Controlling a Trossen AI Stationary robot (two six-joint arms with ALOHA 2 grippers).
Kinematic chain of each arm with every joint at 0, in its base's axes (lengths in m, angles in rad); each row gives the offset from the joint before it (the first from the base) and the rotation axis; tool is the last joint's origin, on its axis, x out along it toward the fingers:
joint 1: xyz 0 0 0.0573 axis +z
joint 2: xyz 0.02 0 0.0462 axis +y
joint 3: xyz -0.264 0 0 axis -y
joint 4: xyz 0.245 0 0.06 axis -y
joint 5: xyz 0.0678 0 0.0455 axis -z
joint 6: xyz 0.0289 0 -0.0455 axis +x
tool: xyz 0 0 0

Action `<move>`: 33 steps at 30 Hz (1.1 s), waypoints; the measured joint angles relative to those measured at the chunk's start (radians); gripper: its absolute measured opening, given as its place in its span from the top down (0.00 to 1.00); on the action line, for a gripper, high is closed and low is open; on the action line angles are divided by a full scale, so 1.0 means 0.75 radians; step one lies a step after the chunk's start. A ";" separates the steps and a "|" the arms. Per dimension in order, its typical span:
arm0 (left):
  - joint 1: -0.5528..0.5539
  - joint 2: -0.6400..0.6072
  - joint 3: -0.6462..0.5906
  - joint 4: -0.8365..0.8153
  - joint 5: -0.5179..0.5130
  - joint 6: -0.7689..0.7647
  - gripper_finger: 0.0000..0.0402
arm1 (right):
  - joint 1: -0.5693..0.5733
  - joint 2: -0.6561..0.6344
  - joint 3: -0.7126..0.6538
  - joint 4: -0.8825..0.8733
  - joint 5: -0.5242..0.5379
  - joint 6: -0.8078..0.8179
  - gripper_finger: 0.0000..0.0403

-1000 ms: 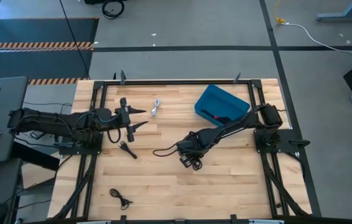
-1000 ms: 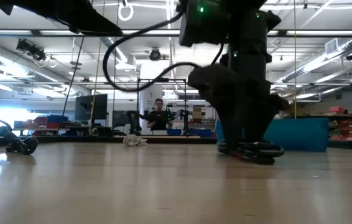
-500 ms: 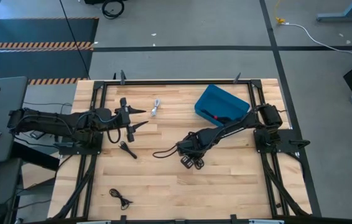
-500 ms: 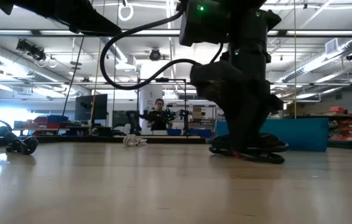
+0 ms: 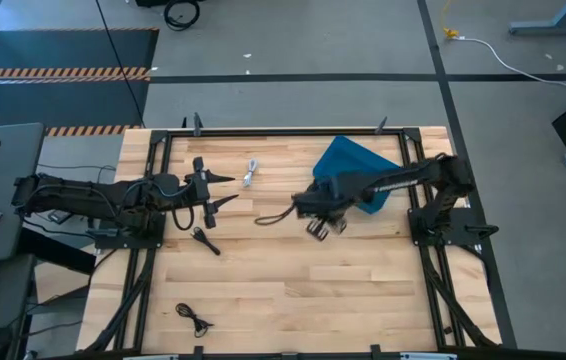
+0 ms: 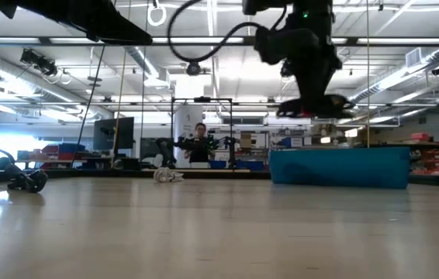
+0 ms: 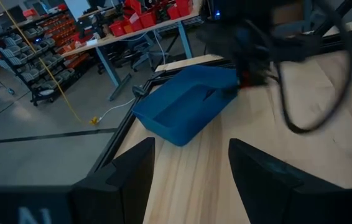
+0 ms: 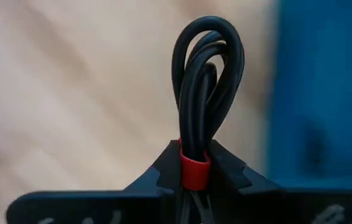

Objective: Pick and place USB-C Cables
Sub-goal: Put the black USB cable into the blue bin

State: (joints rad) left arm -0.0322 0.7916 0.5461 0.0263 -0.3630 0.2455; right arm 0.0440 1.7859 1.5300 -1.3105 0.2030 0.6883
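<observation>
I can read a letter N at the bottom of the left wrist view. My own grippers carry white lettering, partly cut off in the wrist views, but the blue bin and the table carry no legible marking. The shelves and benches in the room behind are too small and blurred to make out any lettering on them.
</observation>
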 joint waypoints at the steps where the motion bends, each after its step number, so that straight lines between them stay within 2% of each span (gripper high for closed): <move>1: 0.000 0.000 0.000 0.000 0.000 0.000 0.47 | -0.022 -0.007 0.023 -0.063 0.037 -0.040 0.87; 6: 0.000 0.000 0.000 0.000 0.000 0.000 0.47 | -0.143 -0.028 0.058 -0.320 0.150 -0.212 0.87; 11: 0.000 0.000 0.000 -0.001 0.000 0.000 0.47 | -0.255 -0.027 -0.002 -0.343 0.199 -0.345 0.87; 15: 0.000 0.000 0.000 -0.004 0.001 -0.006 0.47 | -0.349 -0.026 -0.094 -0.317 0.266 -0.430 0.87; 19: 0.000 0.000 0.000 -0.011 0.000 -0.008 0.47 | -0.449 -0.026 -0.191 -0.260 0.277 -0.506 0.87; 27: 0.000 0.000 0.000 -0.025 0.000 -0.009 0.47 | -0.588 -0.026 -0.326 -0.016 0.259 -0.668 0.87; 33: 0.000 0.000 0.000 -0.035 0.000 -0.010 0.47 | -0.669 -0.025 -0.385 0.093 0.182 -0.713 0.87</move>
State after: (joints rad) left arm -0.0325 0.7914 0.5461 0.0001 -0.3627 0.2382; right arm -0.4578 1.7668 1.2410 -1.2405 0.3393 0.1536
